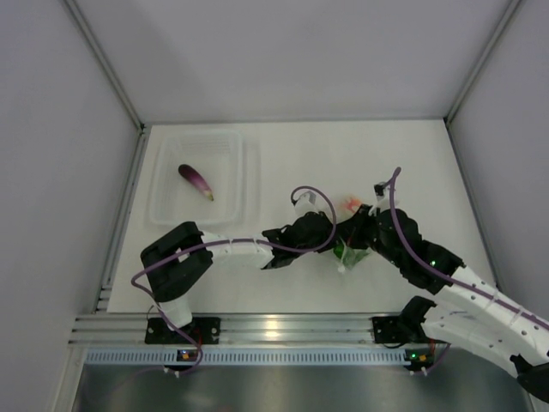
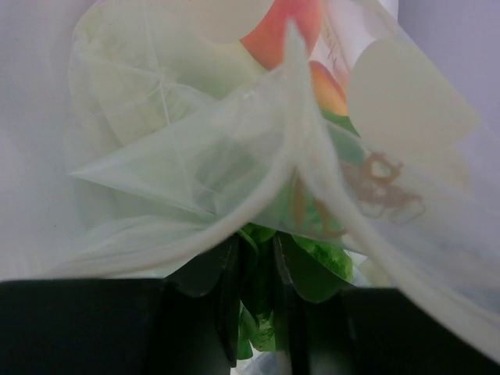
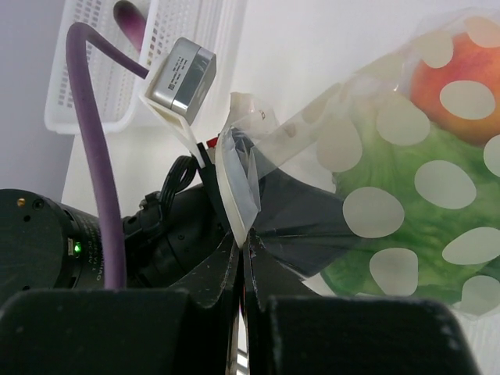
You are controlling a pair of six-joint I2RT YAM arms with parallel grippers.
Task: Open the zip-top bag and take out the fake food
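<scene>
Well, my right tool (image 3: pixel 244 269) is pressed together on the mouth edge of the zip-top bag (image 3: pixel 367 211), anchoring it, I judge, at the middle of the counter (image 1: pixel 300 154) while my left tool (image 2: pixel 262 320) pinches the lettuce (image 2: pixel 312 269) inside. Both arms reach inward, wrists facing. The eggplant (image 1: pixel 196 182) lies apart in the tray (image 1: pixel 163 210).

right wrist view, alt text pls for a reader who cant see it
The right gripper is shut on the edge of the clear, white-dotted zip-top bag, which holds green lettuce and an orange fruit. The black left arm with its purple cable sits close behind, and a white tray with the purple eggplant shows top left.
</scene>
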